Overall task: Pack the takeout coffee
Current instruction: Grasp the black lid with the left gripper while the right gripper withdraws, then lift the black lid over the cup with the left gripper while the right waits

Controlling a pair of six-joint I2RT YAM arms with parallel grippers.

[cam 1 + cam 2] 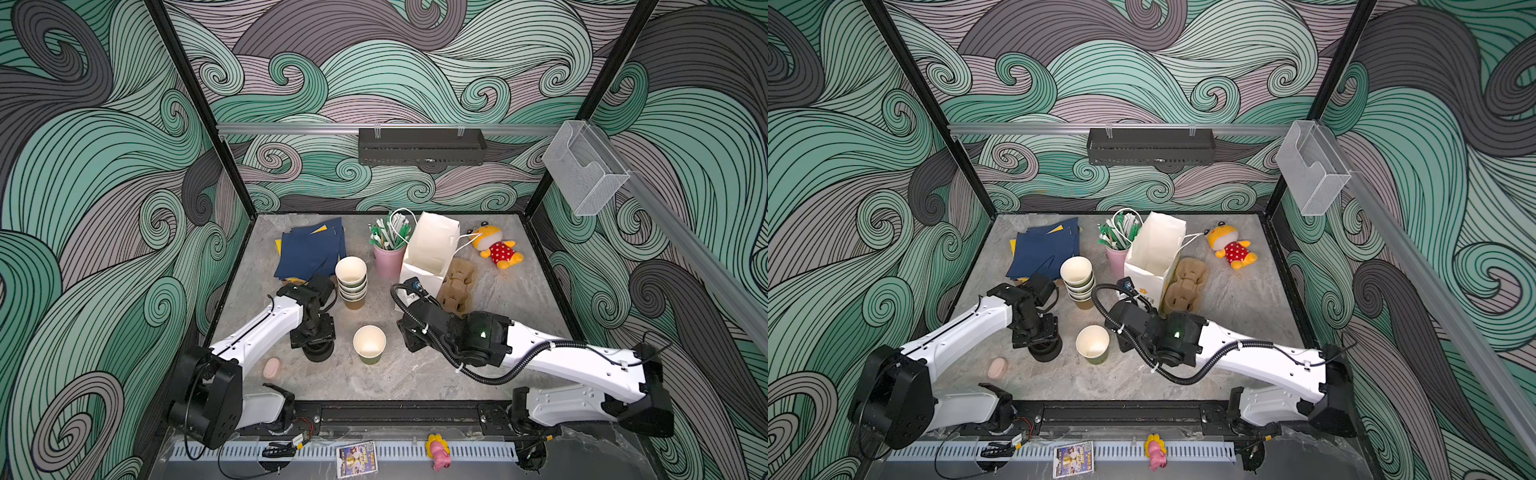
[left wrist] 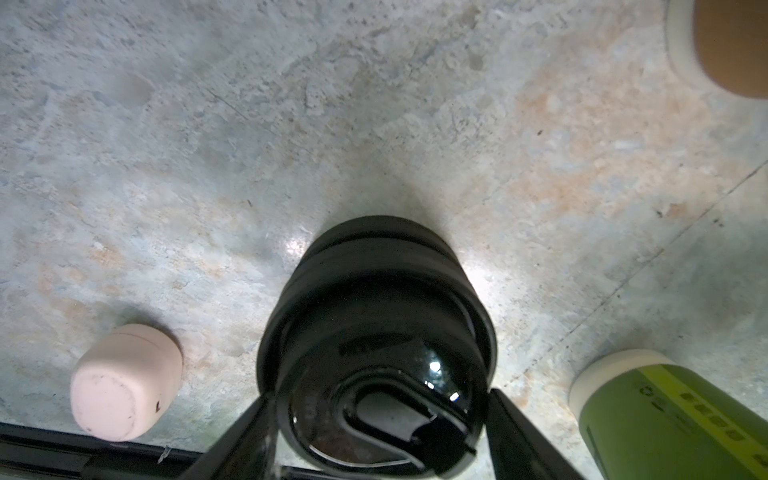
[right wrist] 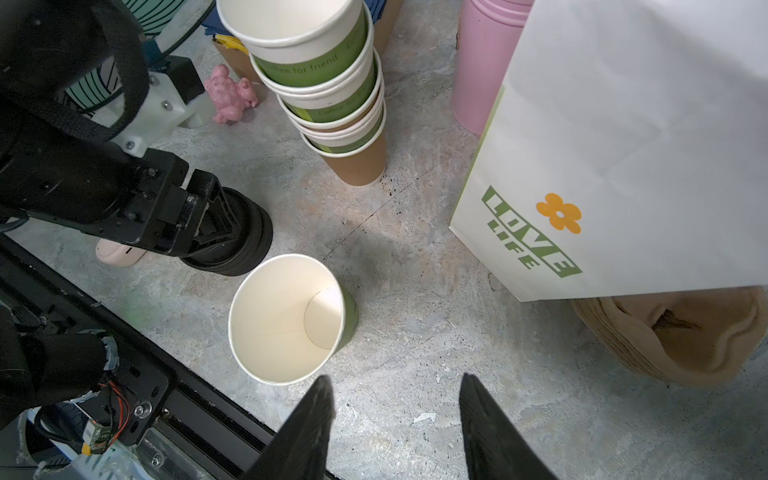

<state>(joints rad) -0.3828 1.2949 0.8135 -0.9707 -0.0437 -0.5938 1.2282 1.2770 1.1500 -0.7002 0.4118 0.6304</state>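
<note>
One olive-green paper cup stands upright and uncovered near the table's front, white inside. To its left sits a stack of black sip lids. My left gripper points down over that stack, its fingers against both sides of the top lid's rim, and the lid rests on the stack. My right gripper hovers open and empty just right of the cup. Behind the cup is a stack of nested green cups.
A white paper bag stands open at the back, with a brown pulp cup carrier beside it. A pink cup of straws, navy napkins and a plush toy lie further back. A small pink object lies left of the lids.
</note>
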